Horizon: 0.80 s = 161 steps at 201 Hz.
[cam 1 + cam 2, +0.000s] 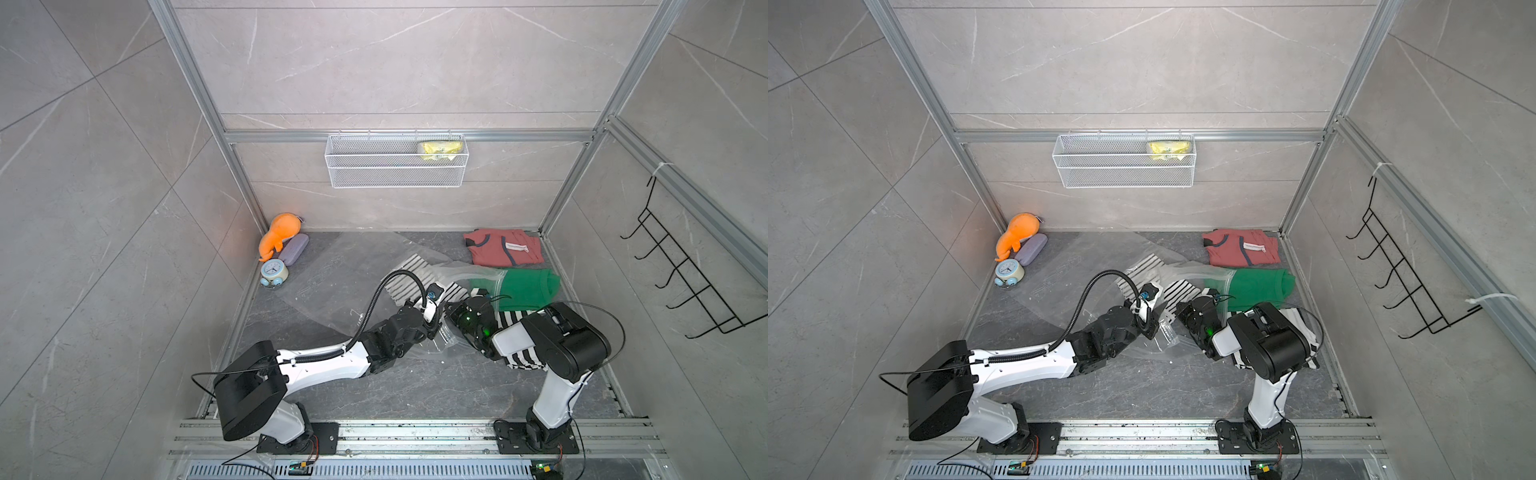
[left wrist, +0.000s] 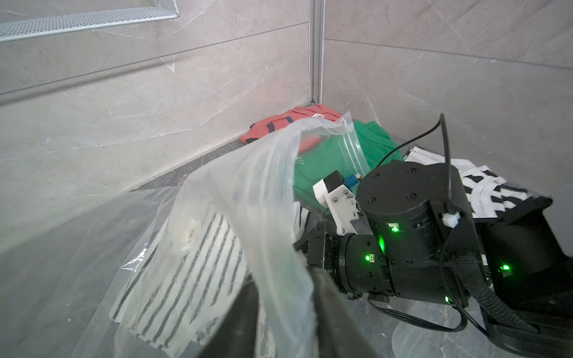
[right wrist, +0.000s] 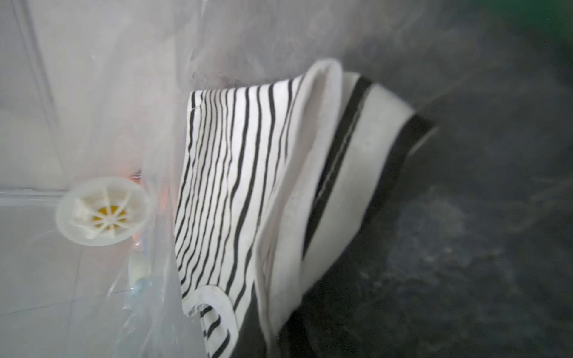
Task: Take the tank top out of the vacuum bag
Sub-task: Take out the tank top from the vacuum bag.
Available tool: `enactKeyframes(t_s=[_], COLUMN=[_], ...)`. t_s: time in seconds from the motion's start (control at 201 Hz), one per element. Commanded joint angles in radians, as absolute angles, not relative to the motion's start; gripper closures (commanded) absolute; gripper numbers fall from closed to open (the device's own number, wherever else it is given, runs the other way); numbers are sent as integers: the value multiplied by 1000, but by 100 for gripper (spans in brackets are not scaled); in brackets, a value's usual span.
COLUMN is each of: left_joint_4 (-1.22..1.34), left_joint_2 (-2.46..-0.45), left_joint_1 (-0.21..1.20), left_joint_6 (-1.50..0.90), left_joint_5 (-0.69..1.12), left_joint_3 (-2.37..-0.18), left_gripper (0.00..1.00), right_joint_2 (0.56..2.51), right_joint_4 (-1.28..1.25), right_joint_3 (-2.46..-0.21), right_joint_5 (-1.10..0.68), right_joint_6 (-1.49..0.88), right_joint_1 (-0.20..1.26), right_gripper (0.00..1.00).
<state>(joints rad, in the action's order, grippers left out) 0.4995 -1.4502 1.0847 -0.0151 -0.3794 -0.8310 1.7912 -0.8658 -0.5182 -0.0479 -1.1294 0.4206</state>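
The left gripper [image 2: 282,279] has its two dark fingers [image 2: 336,310] standing apart, and a loose flap of the vacuum bag [image 1: 332,274] runs between them. The right gripper [image 1: 451,312] is closed just beside it. Its tips are tucked behind the plastic at the bag's mouth, so what it has hold of cannot be told. The tank top [image 3: 242,186], white with thin black stripes, lies inside the bag near the open end and shows through the clear film in both wrist views. A broader-striped fold of cloth lies against it. The round white valve [image 3: 105,212] sits on the film near the tank top. The bag spreads across the middle of the dark table [image 1: 415,386], and its zip edge overlaps a green shirt [image 1: 528,289]. A red shirt [image 1: 503,247] lies behind that in the far corner. In the opposite far corner sit an orange plush toy [image 1: 278,235], a glasses case [image 1: 295,248] and a small clock [image 1: 274,272].
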Motion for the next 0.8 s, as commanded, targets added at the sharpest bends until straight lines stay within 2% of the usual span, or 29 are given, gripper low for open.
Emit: enactKeyframes(t_s=[0.0,0.05,0.229,0.338,0.443,0.518,0.642,0.796], left_joint_4=[570,575,583,494,338,325,243,178], left_joint_2=[-1351,-1304,-1117,-1081,-1120,-1163,-1273,-1426], left_joint_1=[1084,1083,1071,981,813,715,649,580], left_joint_6=[-1,5,8,-55,-205,-269,-280,-273], left_joint_5=[-354,-336,-345,-347,-251,-183,-172,-113], left_joint_3=[-820,-810,-773,-785,-829,-823,-876,-959], left_gripper=[28,25,28,28,29,29,31,34], right_joint_2=[1684,1639,1476,1388,1303,1260,1212,1142], right_joint_4=[-756,-704,-431,-277,-154,-61,111,347], right_joint_3=[-527,-534,-558,-576,-589,-601,-661,-746], right_joint_5=[-57,-69,-56,-60,-53,-57,-117,-99], right_joint_6=[-1083,-1070,-1024,-975,-934,-904,-811,-721], right_joint_1=[427,427,416,394,373,350,313,284], right_gripper=[100,100,100,100,100,100,100,100])
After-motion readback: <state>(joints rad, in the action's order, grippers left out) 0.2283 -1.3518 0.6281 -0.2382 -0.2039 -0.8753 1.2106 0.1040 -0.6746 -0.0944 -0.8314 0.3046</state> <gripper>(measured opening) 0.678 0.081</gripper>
